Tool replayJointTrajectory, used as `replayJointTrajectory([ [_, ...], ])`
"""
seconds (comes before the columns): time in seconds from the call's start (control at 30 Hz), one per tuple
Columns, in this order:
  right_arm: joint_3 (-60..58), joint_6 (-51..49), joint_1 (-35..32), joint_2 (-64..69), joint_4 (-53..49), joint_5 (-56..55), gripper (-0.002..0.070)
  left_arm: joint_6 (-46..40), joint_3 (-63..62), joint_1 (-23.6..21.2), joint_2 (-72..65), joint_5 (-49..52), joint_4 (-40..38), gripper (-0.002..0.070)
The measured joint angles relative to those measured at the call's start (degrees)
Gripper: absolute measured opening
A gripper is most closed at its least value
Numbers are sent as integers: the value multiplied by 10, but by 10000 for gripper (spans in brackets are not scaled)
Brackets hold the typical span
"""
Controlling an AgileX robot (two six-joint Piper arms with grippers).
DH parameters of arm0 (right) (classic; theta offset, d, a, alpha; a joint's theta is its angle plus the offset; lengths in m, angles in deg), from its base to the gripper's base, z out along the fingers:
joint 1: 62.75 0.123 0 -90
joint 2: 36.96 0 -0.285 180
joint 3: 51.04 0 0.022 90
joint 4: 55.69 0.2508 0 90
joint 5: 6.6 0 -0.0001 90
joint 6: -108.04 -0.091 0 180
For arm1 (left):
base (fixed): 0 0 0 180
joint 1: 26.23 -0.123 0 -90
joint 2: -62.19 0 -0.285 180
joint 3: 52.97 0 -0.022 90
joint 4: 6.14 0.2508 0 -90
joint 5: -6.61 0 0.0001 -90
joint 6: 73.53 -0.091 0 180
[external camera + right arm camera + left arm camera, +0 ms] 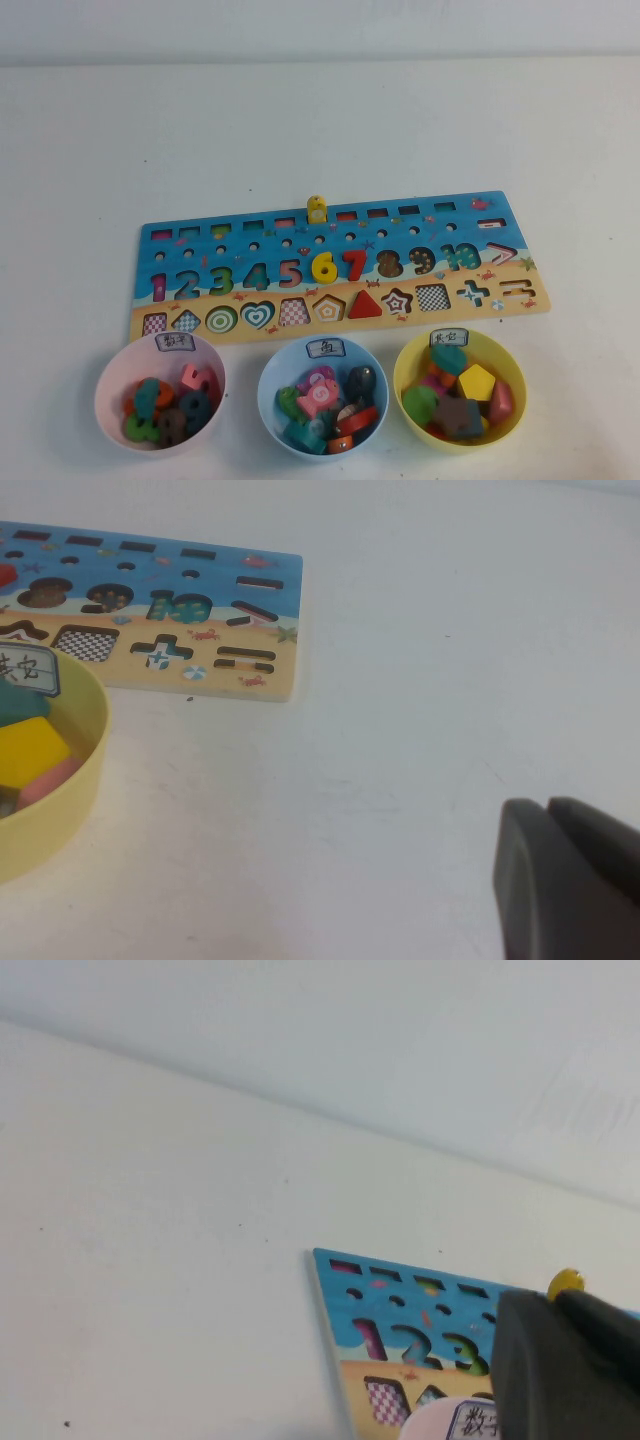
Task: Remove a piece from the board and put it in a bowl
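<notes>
The yellow "6" piece sits in its cut-out in the number row of the board. The pale pink bowl stands in front of the board's left end and holds several number pieces. Neither gripper shows in the high view. My left gripper is shut and empty, in the air well short of the pink bowl and the board. My right gripper is shut and empty over bare table, right of the board's right end.
A light blue bowl and a yellow bowl, both with pieces, stand in front of the board. A small yellow peg piece stands at the board's far edge. A red "7" sits beside the "6".
</notes>
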Motion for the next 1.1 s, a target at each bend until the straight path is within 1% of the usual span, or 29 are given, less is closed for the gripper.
replayJointTrajectory([
  [0.17,0,0,0,0,0,0,-18,18,0,-1,0,-27,-5,-4],
  [0.33,0,0,0,0,0,0,-18,44,-3,-1,0,-23,-10,-4],
  [0.47,0,0,0,0,0,0,-18,61,-69,-1,-43,52,-12,-4],
  [0.67,0,0,0,0,0,0,-18,66,-204,-1,-186,200,-12,-4],
  [0.77,0,0,0,0,0,0,-18,67,-250,-1,-254,241,-12,-4],
  [0.83,0,0,0,0,0,0,-18,55,-274,-1,-299,259,-12,-4],
  [0.93,0,0,0,0,0,0,-18,13,-311,-1,-361,287,-23,-4],
  [1.1,0,0,0,0,0,0,-18,-65,-380,-1,-479,340,-65,-4],
])
